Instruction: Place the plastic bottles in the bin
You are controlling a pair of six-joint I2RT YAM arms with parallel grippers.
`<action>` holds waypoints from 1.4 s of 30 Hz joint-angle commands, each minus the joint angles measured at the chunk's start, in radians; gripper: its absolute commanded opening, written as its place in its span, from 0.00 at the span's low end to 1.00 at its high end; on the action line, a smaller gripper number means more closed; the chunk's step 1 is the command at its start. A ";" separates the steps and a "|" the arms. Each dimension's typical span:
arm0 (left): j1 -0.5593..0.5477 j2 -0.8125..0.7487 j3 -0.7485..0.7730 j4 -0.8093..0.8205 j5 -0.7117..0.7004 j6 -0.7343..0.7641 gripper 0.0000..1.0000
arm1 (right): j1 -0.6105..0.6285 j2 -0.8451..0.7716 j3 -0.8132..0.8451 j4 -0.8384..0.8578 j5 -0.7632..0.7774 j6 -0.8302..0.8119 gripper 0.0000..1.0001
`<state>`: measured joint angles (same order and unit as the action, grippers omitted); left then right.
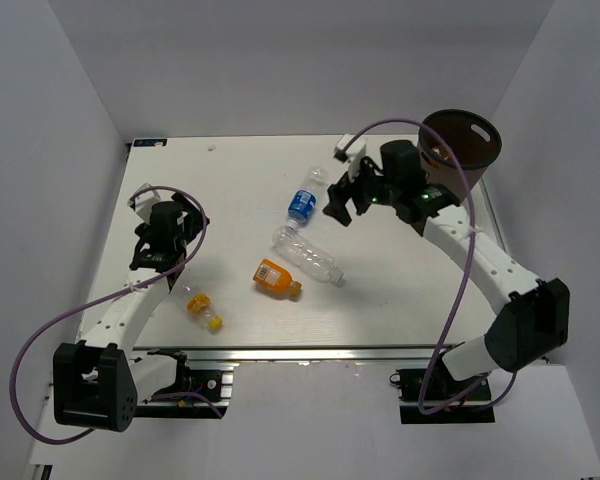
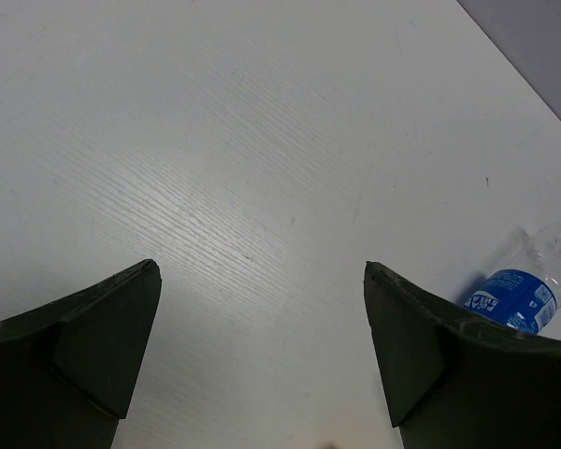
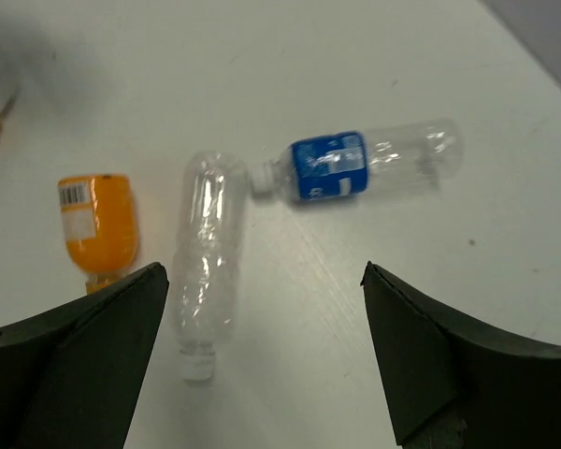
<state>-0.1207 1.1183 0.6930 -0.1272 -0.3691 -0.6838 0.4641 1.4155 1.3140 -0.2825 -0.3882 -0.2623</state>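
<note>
Jaws spread wide and empty, the right gripper [image 1: 340, 210] hangs over the far middle of the bench [image 1: 230, 170], fingertips tipped down toward 7 o'clock in the top view. The right arm [image 1: 480, 255] climbs from its base at the near right, elbows out at the bench's right edge and reaches in toward 10 o'clock.

The bin [image 1: 480, 160] stands close behind the wrist at 2 o'clock, by the far right corner. Bare bench lies under the right gripper.

Just beside the right gripper at 9 o'clock lies the blue-label bottle [image 1: 301, 203], long axis 1 to 7 o'clock, cap toward 7. That cap sits just beside the base of the larger clear bottle [image 1: 308, 258], which runs 10 to 4 o'clock, cap toward 4. Near it, at 8 o'clock from it, the orange bottle [image 1: 273, 274] lies roughly parallel, cap also toward 4.

The left gripper [image 1: 175, 215], likewise wide open and holding nothing, hovers near the bench's left edge; the left arm [image 1: 120, 310] rises from the near left toward 1 o'clock. Open bench stretches ahead of it. The small yellow-capped bottle [image 1: 204, 310] lies at 5 o'clock from it, cap toward 4.
</note>
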 commanded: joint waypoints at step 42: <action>0.003 -0.115 0.000 -0.063 -0.131 0.017 0.98 | 0.343 0.570 0.206 -0.236 0.396 -0.069 0.89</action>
<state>-0.1207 1.0367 0.6926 -0.1799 -0.4976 -0.6697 0.8108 2.0583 1.5627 -0.6128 0.0563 -0.3714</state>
